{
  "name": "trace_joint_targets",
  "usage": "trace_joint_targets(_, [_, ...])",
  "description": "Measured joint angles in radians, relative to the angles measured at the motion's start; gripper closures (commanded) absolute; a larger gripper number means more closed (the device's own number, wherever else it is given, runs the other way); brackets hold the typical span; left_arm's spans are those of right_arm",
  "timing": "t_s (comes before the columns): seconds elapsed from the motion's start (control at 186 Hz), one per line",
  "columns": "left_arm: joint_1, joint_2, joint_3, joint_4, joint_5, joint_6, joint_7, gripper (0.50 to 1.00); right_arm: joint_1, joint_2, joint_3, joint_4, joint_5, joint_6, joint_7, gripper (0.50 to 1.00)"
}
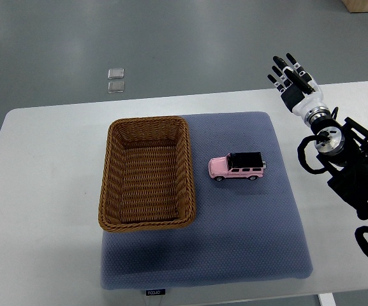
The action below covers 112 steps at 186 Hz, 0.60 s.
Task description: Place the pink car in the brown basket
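A pink toy car [236, 167] with a black roof stands on its wheels on the blue-grey mat [247, 236], just right of the brown wicker basket [110, 191]. The basket holds nothing. My right hand [290, 75] is raised at the far right edge of the table, well above and right of the car, with its fingers spread and holding nothing. The left arm is out of view.
The white table [43, 191] carries the mat. Two small clear squares [115, 80] lie on the grey floor beyond the table. A wooden box corner [367, 5] shows at the top right.
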<state>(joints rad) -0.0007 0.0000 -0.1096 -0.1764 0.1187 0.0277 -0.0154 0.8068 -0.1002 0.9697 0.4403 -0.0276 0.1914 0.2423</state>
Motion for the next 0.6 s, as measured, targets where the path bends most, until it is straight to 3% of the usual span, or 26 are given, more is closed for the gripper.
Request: trace_joint_targets(0.602, [0.006,0.0,0.004,0.0,0.001,0.0,0.0,0.5,-0.003,0.001,0.001,0.0,0.002,0.0,0.0,0.589])
